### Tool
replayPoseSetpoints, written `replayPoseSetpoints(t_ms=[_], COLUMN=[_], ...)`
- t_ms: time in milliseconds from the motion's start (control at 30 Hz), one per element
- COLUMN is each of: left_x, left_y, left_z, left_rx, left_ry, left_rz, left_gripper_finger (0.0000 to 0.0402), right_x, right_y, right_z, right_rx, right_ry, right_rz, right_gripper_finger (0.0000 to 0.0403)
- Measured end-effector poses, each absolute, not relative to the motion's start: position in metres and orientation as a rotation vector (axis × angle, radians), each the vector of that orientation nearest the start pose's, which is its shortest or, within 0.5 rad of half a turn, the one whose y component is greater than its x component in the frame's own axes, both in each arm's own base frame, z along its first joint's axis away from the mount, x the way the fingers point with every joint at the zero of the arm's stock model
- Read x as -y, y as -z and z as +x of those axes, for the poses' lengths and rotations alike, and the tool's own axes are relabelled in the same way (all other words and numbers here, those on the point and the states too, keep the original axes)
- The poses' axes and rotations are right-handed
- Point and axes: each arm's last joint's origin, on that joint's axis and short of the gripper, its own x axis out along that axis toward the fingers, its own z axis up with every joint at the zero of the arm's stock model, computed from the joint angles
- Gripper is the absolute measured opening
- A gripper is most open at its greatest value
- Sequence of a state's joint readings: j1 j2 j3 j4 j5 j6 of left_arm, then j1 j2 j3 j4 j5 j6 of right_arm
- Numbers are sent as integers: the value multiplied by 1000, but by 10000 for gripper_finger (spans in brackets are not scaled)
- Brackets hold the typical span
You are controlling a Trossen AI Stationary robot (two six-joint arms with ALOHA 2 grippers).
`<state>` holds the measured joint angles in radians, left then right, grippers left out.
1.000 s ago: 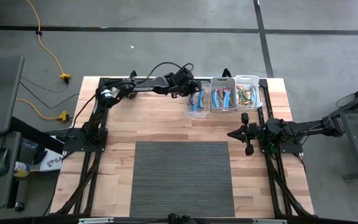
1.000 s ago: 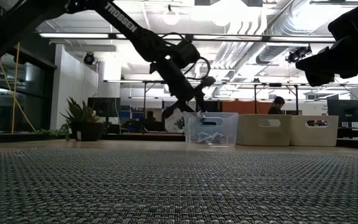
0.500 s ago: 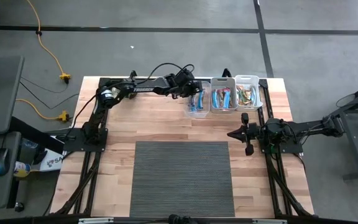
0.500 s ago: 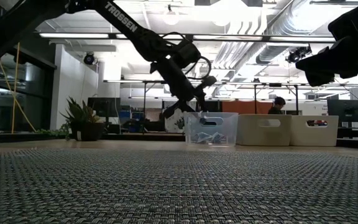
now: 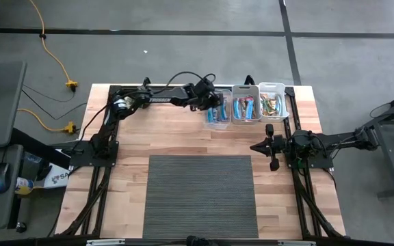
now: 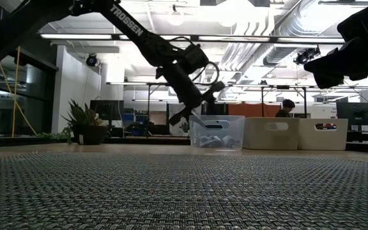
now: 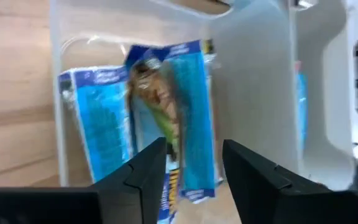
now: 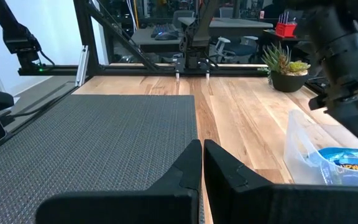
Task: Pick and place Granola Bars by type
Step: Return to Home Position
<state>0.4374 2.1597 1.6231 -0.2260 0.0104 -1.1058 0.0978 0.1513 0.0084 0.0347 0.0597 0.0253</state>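
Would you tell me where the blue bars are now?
High view: the blue bars lie in the bins at the table's far edge, by the left tool.

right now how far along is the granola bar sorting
Sorting looks done: all granola bars in view lie in the three bins. In hand: nothing; the left gripper hangs open at the leftmost bin, the right gripper is shut beside the mat. Left: pulling the left arm back.
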Motion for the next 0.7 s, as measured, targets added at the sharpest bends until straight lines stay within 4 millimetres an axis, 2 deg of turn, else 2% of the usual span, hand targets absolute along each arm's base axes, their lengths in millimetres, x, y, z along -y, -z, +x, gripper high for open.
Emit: replayPoseSetpoints(t_ms=[167,267,367,567,700], left_x=[-204,-206,-206,-206,-204], left_y=[-188,-200,-216,-255,-284], left_z=[437,442,447,458,465], left_rx=[-412,-403,-405,-391,-315], left_ry=[-729,-659,-563,-290,-209], left_rz=[-1158,-1109,-1007,-689,-628], left_gripper_finger=[169,170,170,170,163], right_x=[-9,-9,-9,-9,-9], right_y=[-157,-157,-157,-157,-157], right_z=[106,106,106,106,106], right_rx=[-108,-108,-108,-108,-108], right_ry=[-36,-36,-36,-37,-36], right_rz=[17,17,17,17,17], right_gripper_finger=[0,0,0,0,0])
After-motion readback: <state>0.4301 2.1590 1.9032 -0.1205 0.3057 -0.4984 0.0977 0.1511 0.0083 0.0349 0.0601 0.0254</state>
